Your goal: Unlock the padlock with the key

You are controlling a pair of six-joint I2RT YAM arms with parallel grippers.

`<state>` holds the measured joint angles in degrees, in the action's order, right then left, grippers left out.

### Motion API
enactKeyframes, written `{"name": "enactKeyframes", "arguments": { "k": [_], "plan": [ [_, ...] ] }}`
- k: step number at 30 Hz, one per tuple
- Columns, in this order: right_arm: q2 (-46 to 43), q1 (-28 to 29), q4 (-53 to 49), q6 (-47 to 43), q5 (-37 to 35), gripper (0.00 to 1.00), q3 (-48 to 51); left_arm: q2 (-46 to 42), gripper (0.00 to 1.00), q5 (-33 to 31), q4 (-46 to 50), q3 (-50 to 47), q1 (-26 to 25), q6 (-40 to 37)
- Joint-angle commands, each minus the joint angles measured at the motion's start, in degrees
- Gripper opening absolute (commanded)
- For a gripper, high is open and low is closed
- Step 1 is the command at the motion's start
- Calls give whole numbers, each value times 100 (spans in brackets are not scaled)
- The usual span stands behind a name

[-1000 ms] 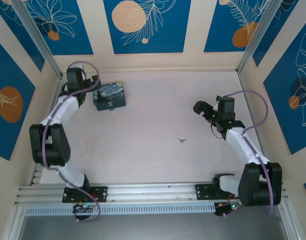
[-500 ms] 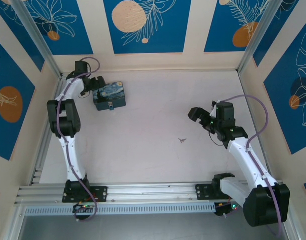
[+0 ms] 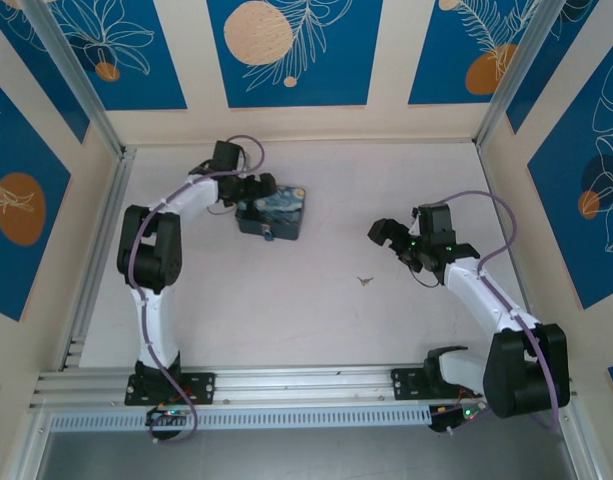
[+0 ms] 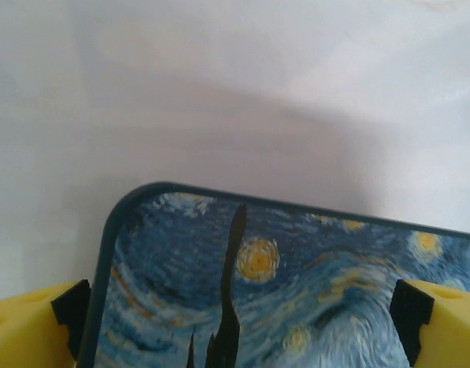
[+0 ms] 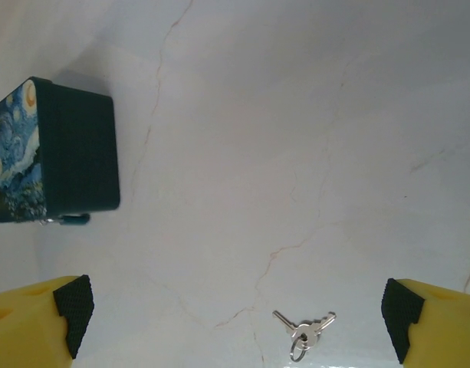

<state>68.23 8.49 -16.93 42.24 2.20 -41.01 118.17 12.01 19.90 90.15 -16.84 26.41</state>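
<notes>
Straddling the box (image 3: 278,212), the left gripper (image 3: 258,192) stands wide, unclenched. Right gripper (image 3: 384,232) is spread wide near the key (image 3: 365,281). The padlock (image 3: 267,236) seemingly hangs on the box's front.

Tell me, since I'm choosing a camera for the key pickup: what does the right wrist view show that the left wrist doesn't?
Right wrist, not left: the key ahead of the open right fingers, and the painted box, dark side showing. Left wrist, not right: the box's painting close up between the open left fingers. Both: box and table.
</notes>
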Motion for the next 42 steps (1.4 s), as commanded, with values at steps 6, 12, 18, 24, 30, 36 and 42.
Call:
{"name": "enactKeyframes", "arguments": {
  "k": [6,12,18,24,30,36,42],
  "plan": [
    [749,203,519,304,273,99,-452,-1021,100,-56,-1306,-1259,-972,1209],
    [1378,387,660,567,584,99,-918,-1625,100,-522,-1640,-2155,-988,1597],
    [2092,772,801,892,787,98,-1491,-2062,100,-759,-1668,-2545,-988,1434],
    [2794,1033,875,1251,1003,98,-2172,-2088,100,-744,-1743,-2572,-987,1274],
    [3457,1041,790,1438,1216,98,-2945,-2109,100,-709,-1836,-2673,-988,1279],
    [3977,1014,535,1478,1396,98,-3655,-2231,100,-726,-1929,-2932,-985,1353],
    [3408,861,529,1436,1164,95,-3027,-2501,100,-819,-1992,-3206,-987,1393]
  ]
}}
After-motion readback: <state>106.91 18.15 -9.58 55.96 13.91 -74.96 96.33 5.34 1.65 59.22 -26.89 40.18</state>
